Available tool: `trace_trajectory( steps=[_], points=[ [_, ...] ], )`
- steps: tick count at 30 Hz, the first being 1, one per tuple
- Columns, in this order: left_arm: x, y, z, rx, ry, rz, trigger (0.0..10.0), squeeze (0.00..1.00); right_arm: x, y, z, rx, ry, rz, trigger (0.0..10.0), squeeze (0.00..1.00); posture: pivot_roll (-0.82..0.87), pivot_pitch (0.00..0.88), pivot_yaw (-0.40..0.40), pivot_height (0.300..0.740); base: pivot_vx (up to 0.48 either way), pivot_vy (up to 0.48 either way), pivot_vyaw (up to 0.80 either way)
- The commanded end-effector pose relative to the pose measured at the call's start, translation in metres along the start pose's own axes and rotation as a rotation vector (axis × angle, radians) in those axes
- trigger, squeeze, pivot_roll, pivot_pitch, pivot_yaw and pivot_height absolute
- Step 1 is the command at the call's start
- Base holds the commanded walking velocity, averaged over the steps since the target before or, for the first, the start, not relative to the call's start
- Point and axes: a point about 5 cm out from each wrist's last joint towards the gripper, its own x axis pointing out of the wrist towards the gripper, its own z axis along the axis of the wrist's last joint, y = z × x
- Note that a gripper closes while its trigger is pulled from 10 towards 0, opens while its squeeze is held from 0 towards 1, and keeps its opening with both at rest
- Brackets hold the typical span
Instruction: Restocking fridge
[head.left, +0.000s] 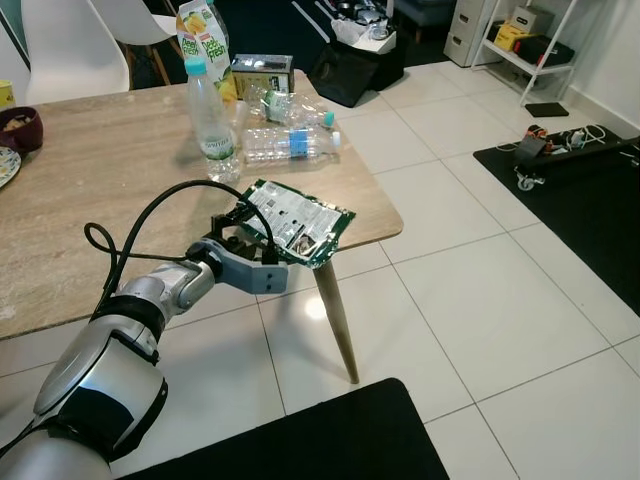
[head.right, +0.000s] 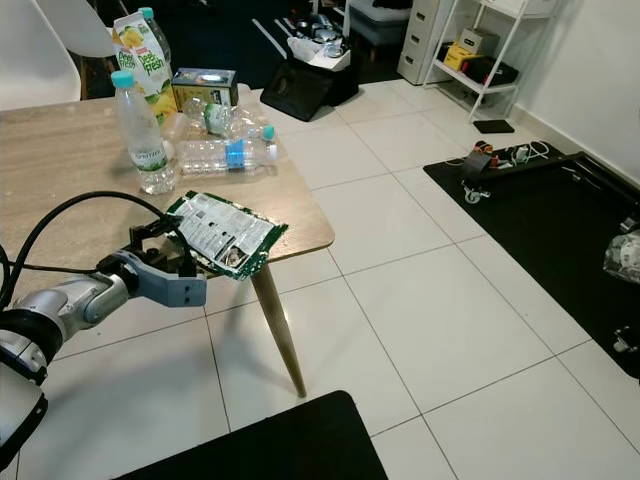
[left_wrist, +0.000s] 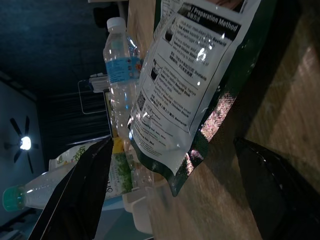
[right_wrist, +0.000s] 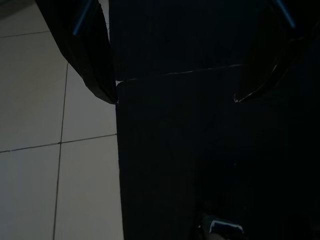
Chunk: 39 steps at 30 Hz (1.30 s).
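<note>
My left tool (head.left: 262, 246) reaches forward to the near corner of the desk (head.left: 100, 190), and its 2 black fingers (left_wrist: 85, 190) stand wide, one on each side of the green pouch (head.left: 298, 222). I do not hold the pouch yet; in the left wrist view it lies between the fingers with a gap on both sides. The pouch is flat on the wood, at 1 o'clock from my tool, and its far corner hangs a little over the desk edge.

To do this step well, I think I must slide the lower finger under the near edge and close slowly on the sealed border, not on the soft middle. The foil looks slippery, so a push without a grip could send it off the corner to the floor.

At 11 o'clock from the pouch stands 1 upright water bottle (head.left: 211, 122). Beyond it, at 1 o'clock, 2 more bottles (head.left: 292, 143) lie on their sides, and a juice carton (head.left: 203, 40) and a small box (head.left: 262, 73) stand behind them.

The desk is pale wood on slanted legs. The floor (head.left: 480, 300) is white tile, with a black mat (head.left: 590, 190) at 3 o'clock and a white shelf (head.right: 500, 50) at 2 o'clock.

My right tool (right_wrist: 175, 75) hangs idle above dark matting, fingers apart.
</note>
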Motion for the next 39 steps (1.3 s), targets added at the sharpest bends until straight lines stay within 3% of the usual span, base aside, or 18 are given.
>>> trace_trajectory(
  steps=[1, 4, 7, 21, 34, 35, 39],
  points=[
    [0.000, -0.007, 0.002, 0.036, -0.009, -0.074, 10.0, 0.00, -0.003, 0.000, -0.007, -0.004, 0.013, 0.003, 10.0, 0.00, -0.18, 0.172, -0.038, 0.740, 0.000, 0.000, 0.00],
    [0.001, -0.006, 0.002, 0.043, -0.015, -0.075, 10.0, 0.00, -0.003, 0.001, -0.007, -0.003, 0.013, 0.003, 10.0, 0.00, -0.18, 0.172, -0.038, 0.740, 0.000, 0.000, 0.00],
    [0.005, 0.006, 0.005, 0.081, -0.035, -0.028, 10.0, 0.00, -0.002, 0.004, -0.009, 0.002, 0.013, 0.006, 10.0, 0.00, -0.19, 0.166, -0.027, 0.740, 0.000, 0.000, 0.00],
    [0.017, 0.020, 0.023, 0.119, -0.085, 0.088, 10.0, 0.00, -0.005, 0.004, -0.014, 0.012, 0.009, 0.002, 10.0, 0.00, -0.22, 0.168, -0.025, 0.740, 0.000, 0.000, 0.00],
    [0.020, 0.015, 0.031, 0.139, -0.099, 0.086, 10.0, 0.00, -0.008, 0.002, -0.017, 0.011, 0.003, 0.000, 10.0, 0.00, -0.24, 0.177, -0.027, 0.740, 0.000, 0.000, 0.00],
    [0.020, 0.014, 0.030, 0.141, -0.093, 0.083, 0.0, 0.00, -0.008, 0.002, -0.017, 0.011, 0.002, -0.001, 10.0, 0.00, -0.25, 0.179, -0.027, 0.740, 0.000, 0.000, 0.00],
    [0.020, 0.013, 0.029, 0.140, -0.080, 0.080, 0.0, 0.00, -0.008, 0.001, -0.017, 0.011, 0.001, -0.003, 10.0, 0.00, -0.25, 0.176, -0.026, 0.740, 0.000, 0.000, 0.00]
  ],
)
